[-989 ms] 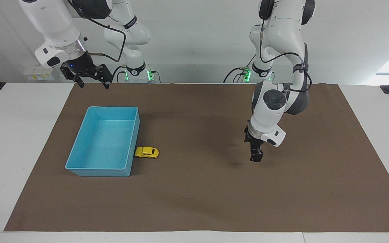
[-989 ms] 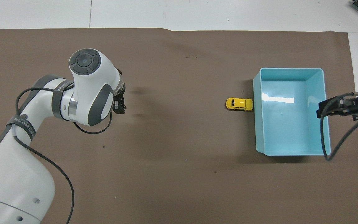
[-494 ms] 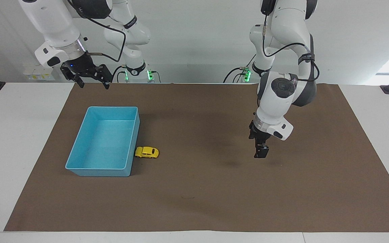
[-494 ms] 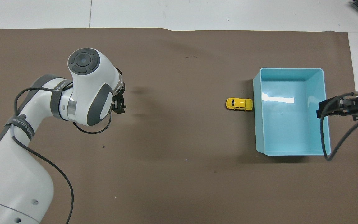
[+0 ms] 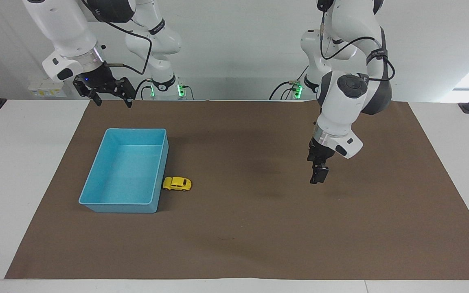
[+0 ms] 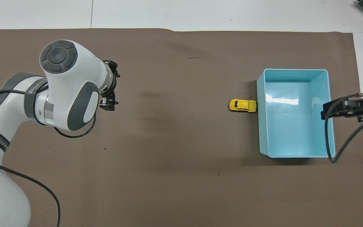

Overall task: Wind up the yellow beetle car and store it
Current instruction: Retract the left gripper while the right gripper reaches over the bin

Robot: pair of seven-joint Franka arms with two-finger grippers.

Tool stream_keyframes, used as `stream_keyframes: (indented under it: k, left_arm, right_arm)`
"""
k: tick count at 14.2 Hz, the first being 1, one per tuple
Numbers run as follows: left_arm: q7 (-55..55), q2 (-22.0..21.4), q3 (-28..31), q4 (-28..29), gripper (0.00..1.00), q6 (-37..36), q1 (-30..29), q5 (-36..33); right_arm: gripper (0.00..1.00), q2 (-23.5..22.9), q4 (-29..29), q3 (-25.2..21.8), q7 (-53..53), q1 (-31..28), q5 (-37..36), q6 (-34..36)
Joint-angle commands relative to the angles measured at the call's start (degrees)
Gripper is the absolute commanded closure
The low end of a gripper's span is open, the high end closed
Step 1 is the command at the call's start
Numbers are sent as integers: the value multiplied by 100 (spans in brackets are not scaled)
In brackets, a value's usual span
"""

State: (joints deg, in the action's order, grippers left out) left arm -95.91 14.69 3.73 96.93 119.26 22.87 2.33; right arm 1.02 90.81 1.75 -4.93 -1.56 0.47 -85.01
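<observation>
The yellow beetle car (image 5: 177, 184) stands on the brown mat, one end against the outer long wall of the blue bin (image 5: 136, 130). It also shows in the overhead view (image 6: 242, 105) beside the bin (image 6: 295, 70). My left gripper (image 5: 315, 177) hangs in the air over bare mat toward the left arm's end of the table, well apart from the car; it also shows in the overhead view (image 6: 107, 105). My right gripper (image 5: 112, 99) is open and empty, held high over the bin, and waits; it also shows in the overhead view (image 6: 345, 108).
The brown mat (image 5: 259, 236) covers most of the white table (image 5: 14, 162). The bin holds nothing. A cable (image 6: 329, 142) from the right arm hangs over the bin's outer rim.
My left arm has risen and drawn its gripper up and toward its own end of the table. The car, the bin and the right arm have not moved.
</observation>
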Motion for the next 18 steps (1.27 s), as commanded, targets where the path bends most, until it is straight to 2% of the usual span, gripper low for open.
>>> stream_keyframes:
  k: [1,5,11,16,18]
  left_arm:
    - [738,-334,-48,54,0,-385,-204,-92]
    - [1521,-598,-48,54,0,-676,-336,-92]
    - [2514,-932,-48,54,0,-817,-617,-101]
    - [3384,-1135,-48,11,0,-834,-898,-101]
    - [3832,-1144,-39,-190,0,-1018,-977,-92]
  right_arm:
    - [0,161,286,53,168,42,32,-401]
    - [0,100,436,80,28,173,32,-578]
    - [0,56,858,80,-929,595,32,-1131]
    - [0,-163,929,89,-2474,833,32,-1272]
    - [0,-260,929,80,-3370,938,32,-1290]
